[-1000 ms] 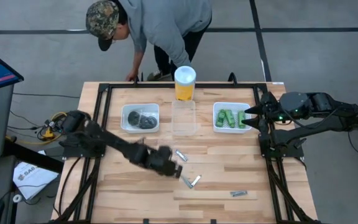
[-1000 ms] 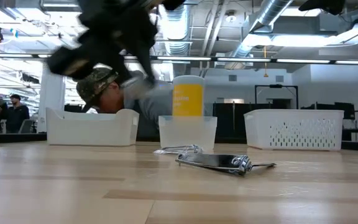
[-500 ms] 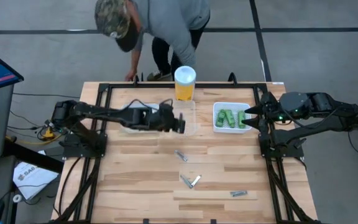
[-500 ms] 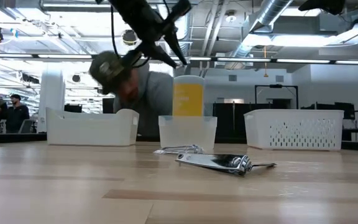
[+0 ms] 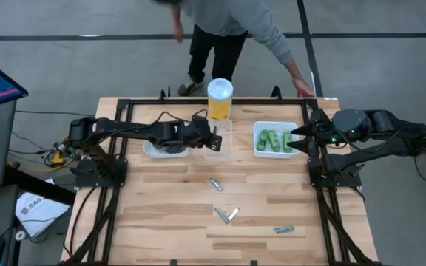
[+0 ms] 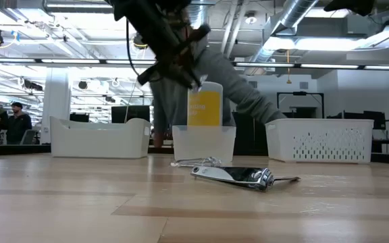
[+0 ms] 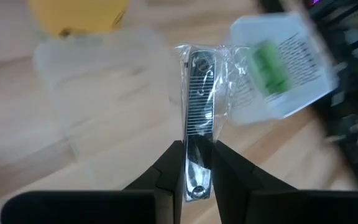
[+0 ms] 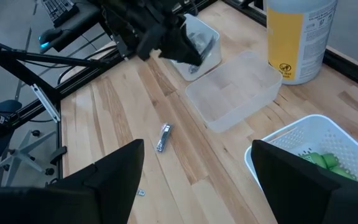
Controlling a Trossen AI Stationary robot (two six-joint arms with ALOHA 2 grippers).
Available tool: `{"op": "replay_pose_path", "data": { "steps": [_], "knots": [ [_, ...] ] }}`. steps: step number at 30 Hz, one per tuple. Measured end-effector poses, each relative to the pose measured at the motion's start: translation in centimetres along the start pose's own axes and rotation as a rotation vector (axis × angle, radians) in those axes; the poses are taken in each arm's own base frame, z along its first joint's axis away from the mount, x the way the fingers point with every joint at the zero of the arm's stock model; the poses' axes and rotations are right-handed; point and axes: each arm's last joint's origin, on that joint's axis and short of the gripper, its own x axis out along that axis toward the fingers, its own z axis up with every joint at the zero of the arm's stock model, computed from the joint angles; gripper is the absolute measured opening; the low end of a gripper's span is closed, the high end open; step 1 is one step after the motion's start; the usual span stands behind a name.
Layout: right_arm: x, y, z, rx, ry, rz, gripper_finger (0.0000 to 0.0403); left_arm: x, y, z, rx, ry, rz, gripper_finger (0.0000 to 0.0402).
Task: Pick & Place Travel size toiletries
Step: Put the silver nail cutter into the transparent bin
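Clipper [image 7: 199,124] – wrapped – in left claw [image 7: 197,163]

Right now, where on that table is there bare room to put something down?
The table is bare along its near-left side and before the right gripper. It is crowded along the far edge: white tray, clear tray, yellow cylinder, basket. Clippers scatter mid-table.

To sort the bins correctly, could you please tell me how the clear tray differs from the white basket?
The clear tray is see-through with plain walls; the white basket is opaque with perforated walls. The tray looks empty; the basket holds green bottles. The left gripper holds a clipper beside the tray; the right gripper waits open by the basket. Both are rectangular and open-topped.
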Motion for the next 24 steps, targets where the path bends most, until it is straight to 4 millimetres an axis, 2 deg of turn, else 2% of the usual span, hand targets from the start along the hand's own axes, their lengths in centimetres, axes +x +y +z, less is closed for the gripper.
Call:
{"op": "replay_pose_path", "data": {
  "steps": [6, 14, 19, 24],
  "knots": [
    [0.0, 0.0, 0.0, 0.0, -0.001, 0.0, 0.029, 2.7, 0.6, -1.5, 0.044, 0.046, 0.067, 0.0055],
    [0.0, 0.0, 0.0, 0.009, 0.0, 0.0, 0.029, 5.1, 1.3, -2.7, 0.061, 0.092, 0.111, 0.0063],
    [0.0, 0.0, 0.0, 0.009, 0.0, -0.001, 0.029, 5.6, 1.5, -2.9, 0.064, 0.097, 0.122, 0.0071],
    [0.0, 0.0, 0.0, 0.008, 0.0, -0.001, 0.029, 5.6, 1.6, -2.8, 0.157, 0.097, 0.122, 0.0096]
  ]
}}
